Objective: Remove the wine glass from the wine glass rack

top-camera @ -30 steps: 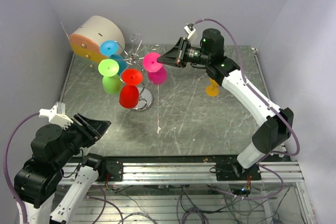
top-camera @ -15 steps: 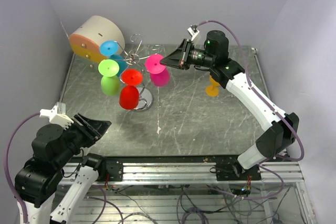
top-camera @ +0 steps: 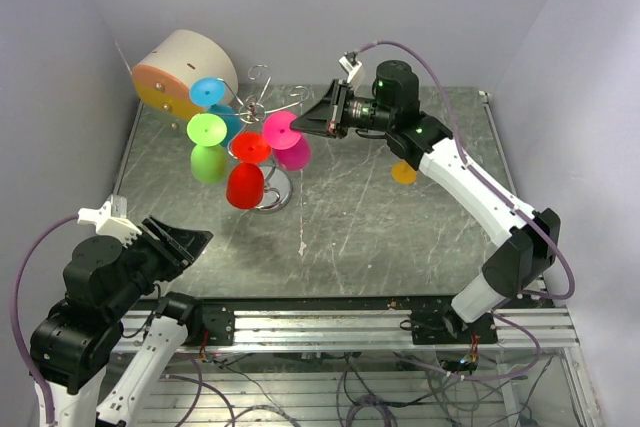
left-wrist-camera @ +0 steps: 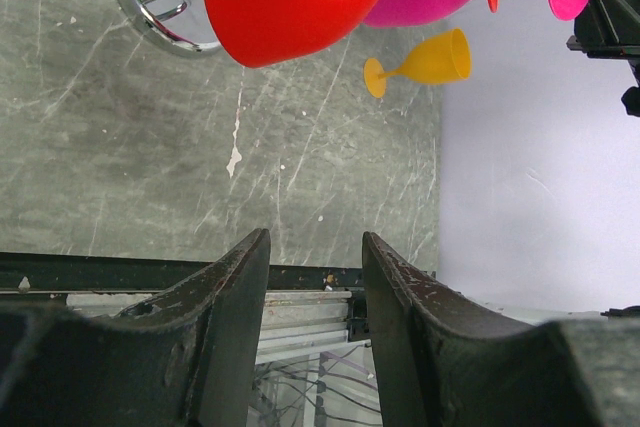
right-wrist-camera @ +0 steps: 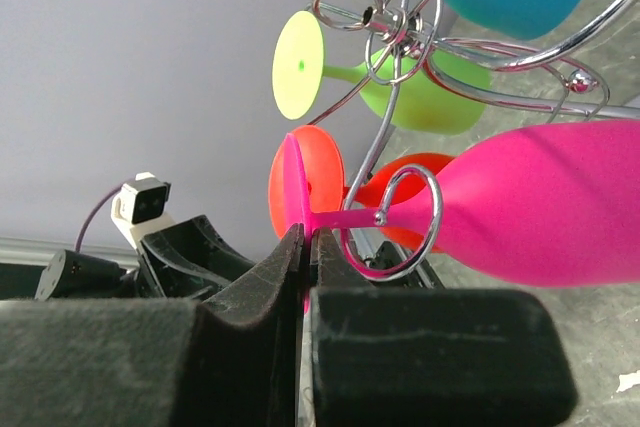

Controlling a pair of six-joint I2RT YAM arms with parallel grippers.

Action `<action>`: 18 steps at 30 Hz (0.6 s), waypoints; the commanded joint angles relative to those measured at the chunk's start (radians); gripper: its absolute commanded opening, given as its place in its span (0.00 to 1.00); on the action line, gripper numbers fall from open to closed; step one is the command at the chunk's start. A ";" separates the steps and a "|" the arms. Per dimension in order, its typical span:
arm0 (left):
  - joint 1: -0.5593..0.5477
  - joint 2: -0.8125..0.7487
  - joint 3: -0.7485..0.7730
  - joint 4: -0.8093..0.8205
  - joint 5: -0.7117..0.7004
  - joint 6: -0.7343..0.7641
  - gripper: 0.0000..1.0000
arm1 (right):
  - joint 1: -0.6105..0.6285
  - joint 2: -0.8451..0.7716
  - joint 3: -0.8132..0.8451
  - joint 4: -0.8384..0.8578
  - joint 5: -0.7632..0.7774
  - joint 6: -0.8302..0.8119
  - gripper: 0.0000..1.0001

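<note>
Leftward and a little lower is where the right tool [top-camera: 303, 125] has swung in the past second, carrying the foot of the pink wine glass [top-camera: 293, 153] in closer to the red glass [top-camera: 245, 184]; the left arm has not stirred. Nearest the bases, the left tool [left-wrist-camera: 315, 242] hangs over the front rail, fingers spread, nothing between them. Beyond it the bench [top-camera: 380, 237] is a grey, scratched, marble-looking sheet with a pale streak near its middle. Farther in stands the wine glass rack [top-camera: 279, 190], with the red glass, a green glass [top-camera: 210, 161] and a blue glass [top-camera: 210, 93] hanging from it. The right tool is pressed together on the thin pink foot, and the right wrist view shows the stem threaded through a curled hook [right-wrist-camera: 400, 209], so I judge the grasp made, with the slide-out and set-down left to do. An orange glass [top-camera: 404, 174] is on the bench past the right arm; at the back are a beige-and-orange cylinder [top-camera: 180, 67] and plain lilac walls [top-camera: 320, 7]
</note>
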 commanded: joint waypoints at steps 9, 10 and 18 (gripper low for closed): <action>-0.003 -0.008 0.017 0.010 0.007 -0.006 0.53 | -0.016 0.080 0.120 -0.019 0.120 -0.061 0.00; -0.003 -0.008 0.016 0.010 0.007 -0.007 0.52 | -0.023 0.076 0.111 -0.009 0.133 -0.055 0.00; -0.003 -0.005 0.025 0.013 0.002 -0.008 0.53 | -0.108 -0.062 -0.065 0.087 0.236 -0.021 0.00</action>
